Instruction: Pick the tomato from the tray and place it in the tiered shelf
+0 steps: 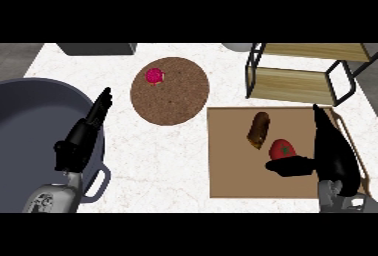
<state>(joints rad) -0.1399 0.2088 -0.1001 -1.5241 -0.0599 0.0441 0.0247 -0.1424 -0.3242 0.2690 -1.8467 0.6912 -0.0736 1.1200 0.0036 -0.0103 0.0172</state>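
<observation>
A red tomato [281, 148] lies on the brown tray [232, 172] at the right, next to a dark brown oblong food item [258, 129]. My right hand [330, 150] stands over the tray's right side, fingers straight and pointing away from me, thumb reaching under the tomato's near side without closing on it. The tiered shelf [299, 80], black frame with wooden boards, stands behind the tray at the upper right. My left hand [83, 135] rests open at the left, fingers up.
A round brown mat [173, 97] with a pink-red fruit [154, 76] on it lies in the middle. A large dark grey pot [29, 135] fills the left. A dark box [96, 48] and a pale bowl [238, 47] sit at the back edge.
</observation>
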